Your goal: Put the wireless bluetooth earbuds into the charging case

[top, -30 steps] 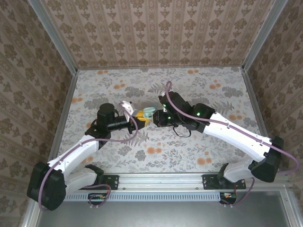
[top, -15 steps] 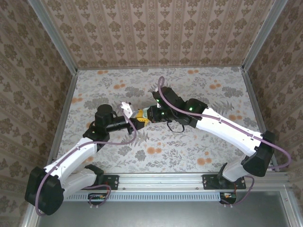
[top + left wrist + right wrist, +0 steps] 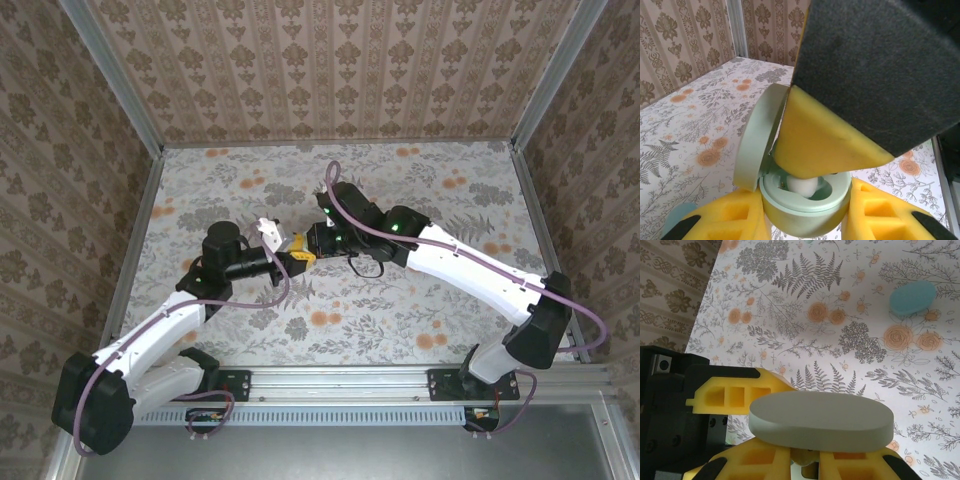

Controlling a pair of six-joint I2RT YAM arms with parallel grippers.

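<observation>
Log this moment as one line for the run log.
left gripper: shut on case, lid open | right gripper: tip in open case over a pale piece, grip unclear | blue case-sized oval: loose on table

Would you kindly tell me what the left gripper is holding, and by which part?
The left gripper holds the charging case by its lower shell, pinched from both sides; the lid stands open.

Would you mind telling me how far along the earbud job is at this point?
Done: the charging case is open, its lid hinged back, clamped in the left gripper. In hand: a finger of the right gripper presses into the open case on a pale piece inside, likely an earbud. Left: any earbud still out must go in, then the lid shut.
</observation>
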